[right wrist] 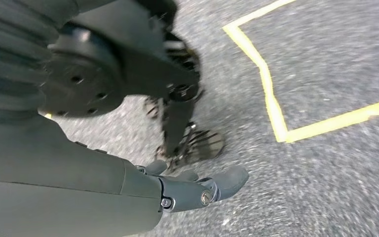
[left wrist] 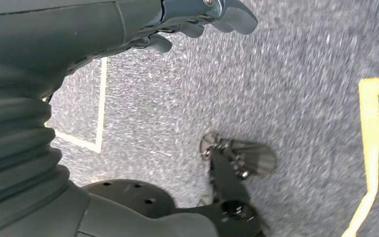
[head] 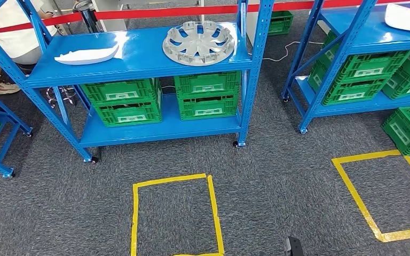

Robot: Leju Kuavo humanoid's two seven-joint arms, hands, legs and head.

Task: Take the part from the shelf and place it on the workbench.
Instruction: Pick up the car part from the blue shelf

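A blue shelf (head: 139, 58) stands at 12 o'clock in the head view, on dark grey carpet (head: 277, 176). On its top level, toward 1 o'clock, lies the part, a grey hubcap (head: 199, 42), flat and face down, close to the right-hand upright. Well apart from it at 11 o'clock on the same level lies a white panel (head: 86, 54), long and curved. Below, on the lower level, green crates (head: 160, 98) sit stacked in two side-by-side piles. A second blue shelf (head: 363, 37) stands at 2 o'clock, carrying more green crates (head: 373, 74) and a white piece (head: 405, 16) on top at the frame corner. A person (head: 10, 32) in a light top sits behind the first shelf at 10 o'clock, beyond a red barrier tape (head: 192, 10).

On the floor, a yellow tape square (head: 176, 213) lies at 6 o'clock, directly before the first shelf, and another yellow square (head: 384, 192) at 4 o'clock.

The left hand (left wrist: 197, 22) hangs over the carpet, fingers slightly apart and loosely curved, holding nothing. The right hand (right wrist: 197, 185) likewise hangs above the carpet near a corner of yellow tape, fingers loosely extended with gaps between them, nothing in its grasp. Both wrist views are blurred.
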